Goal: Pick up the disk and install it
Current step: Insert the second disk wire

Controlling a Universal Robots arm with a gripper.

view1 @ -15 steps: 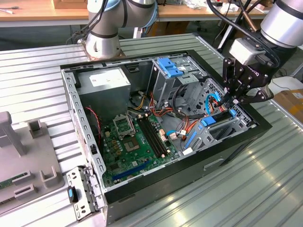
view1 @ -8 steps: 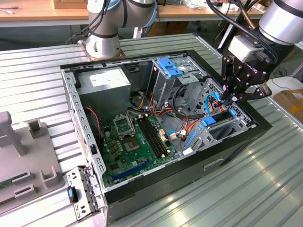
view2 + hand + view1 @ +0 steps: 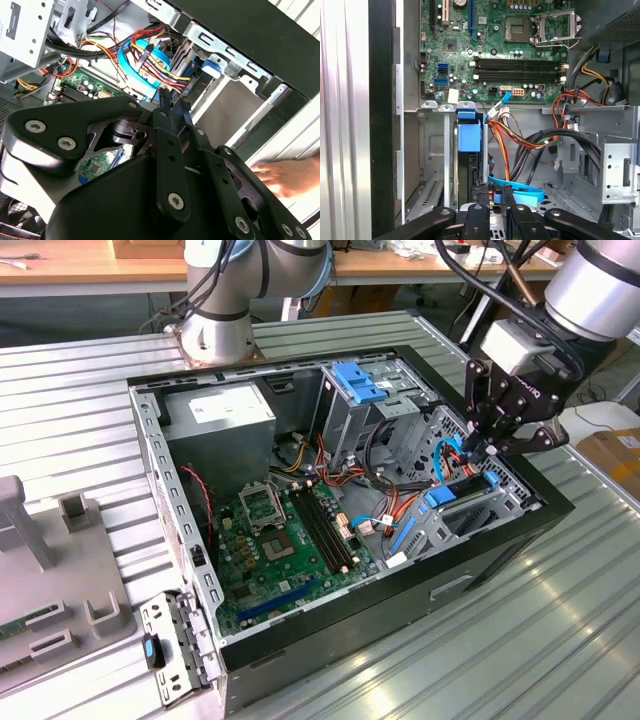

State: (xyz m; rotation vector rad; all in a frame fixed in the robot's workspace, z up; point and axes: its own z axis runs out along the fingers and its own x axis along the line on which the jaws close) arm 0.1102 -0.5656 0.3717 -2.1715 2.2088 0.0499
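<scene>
The disk (image 3: 469,134) stands on edge in a metal bay at the front of the open computer case (image 3: 150,455). Its blue carrier frame faces the motherboard (image 3: 495,45), and its dark body runs back toward my fingers. From the exterior view the blue end of the disk (image 3: 440,497) shows in the case's right front corner. My gripper (image 3: 487,452) hangs just above the bay's other end. In both wrist views the gripper (image 3: 494,192) (image 3: 173,102) has its two black fingers close together beside the disk's rear edge. A blue flat cable (image 3: 520,189) lies right by the tips.
Bundles of red, yellow and black wires (image 3: 520,137) crowd the space beside the bay. A drive cage with a blue latch (image 3: 358,380) and a grey power supply (image 3: 220,415) sit at the back. A person's hand (image 3: 287,175) rests outside the case. A grey fixture (image 3: 40,570) stands on the exterior view's left.
</scene>
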